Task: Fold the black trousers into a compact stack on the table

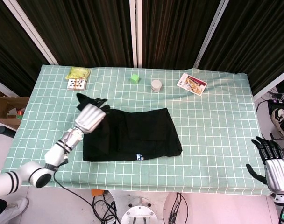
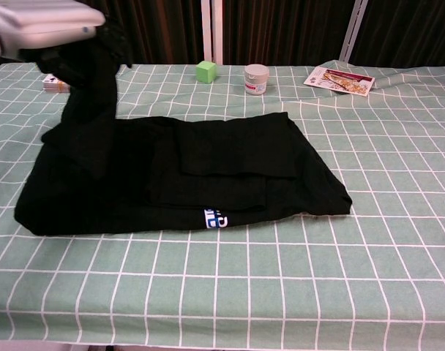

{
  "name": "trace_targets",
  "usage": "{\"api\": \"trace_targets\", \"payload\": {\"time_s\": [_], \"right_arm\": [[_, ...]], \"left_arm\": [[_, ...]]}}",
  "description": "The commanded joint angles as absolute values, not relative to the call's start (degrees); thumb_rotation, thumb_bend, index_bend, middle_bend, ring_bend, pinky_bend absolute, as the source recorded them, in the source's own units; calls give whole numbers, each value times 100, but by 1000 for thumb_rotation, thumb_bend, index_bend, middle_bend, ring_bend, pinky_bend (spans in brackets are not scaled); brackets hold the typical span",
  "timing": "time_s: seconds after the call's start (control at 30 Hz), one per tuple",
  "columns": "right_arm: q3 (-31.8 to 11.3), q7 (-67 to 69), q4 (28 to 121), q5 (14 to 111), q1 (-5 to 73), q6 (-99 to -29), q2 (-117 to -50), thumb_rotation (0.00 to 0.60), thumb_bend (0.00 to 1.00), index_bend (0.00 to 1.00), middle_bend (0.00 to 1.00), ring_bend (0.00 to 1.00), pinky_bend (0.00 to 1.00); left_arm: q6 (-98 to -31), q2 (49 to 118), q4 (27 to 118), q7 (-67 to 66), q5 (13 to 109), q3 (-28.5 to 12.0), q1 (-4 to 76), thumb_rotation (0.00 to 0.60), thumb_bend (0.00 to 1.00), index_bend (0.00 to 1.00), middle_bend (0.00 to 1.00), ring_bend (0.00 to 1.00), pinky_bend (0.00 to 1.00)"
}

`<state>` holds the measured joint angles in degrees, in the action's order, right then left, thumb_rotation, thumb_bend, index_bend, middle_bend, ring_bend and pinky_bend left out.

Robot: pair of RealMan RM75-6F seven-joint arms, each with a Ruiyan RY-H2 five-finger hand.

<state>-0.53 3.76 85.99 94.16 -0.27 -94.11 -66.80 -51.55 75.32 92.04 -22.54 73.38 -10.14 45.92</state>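
The black fabric trousers lie a little left of the middle of the frame in the head view, on the desk covered by a green cloth with a white grid. Their waist end points toward the right of the frame, and a small white and blue label shows at the near edge. The left end of the garment is lifted off the cloth: in the chest view it hangs as a dark column at the upper left, down from the silver and black left hand. That hand grips the raised trouser end, its dark fingers wrapped in the fabric, above the left part of the flat-lying garment. The silver and black right hand sits at the lower right corner of the head view, past the desk's edge and well apart from the trousers; its fingers are spread and it holds nothing. Along the far side of the desk, from left to right in the frame, stand a crumpled yellow-green packet, a pack of playing cards just in front of it, a small green cube, a small white round jar and a flat printed card with a picture on it. Dark curtains with pale vertical frames fill the top of both views.
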Motion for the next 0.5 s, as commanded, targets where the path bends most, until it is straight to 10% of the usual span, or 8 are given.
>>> {"api": "trace_targets", "payload": {"time_s": [0.03,0.5], "right_arm": [[-57,390,8610,9393,-50,-9430,-6644,600,192,175,135,98,140],[-90,491,8590,9293,-61,-9349,-6590,600,191,183,135,98,140]], "left_arm": [[-4556,8159,9261,-3039,6560,-1335,5321,600,667,619,269,132,173],[-4181,9421,8391,-4195,4257,-1530,6993,600,668,613,251,123,171]]}}
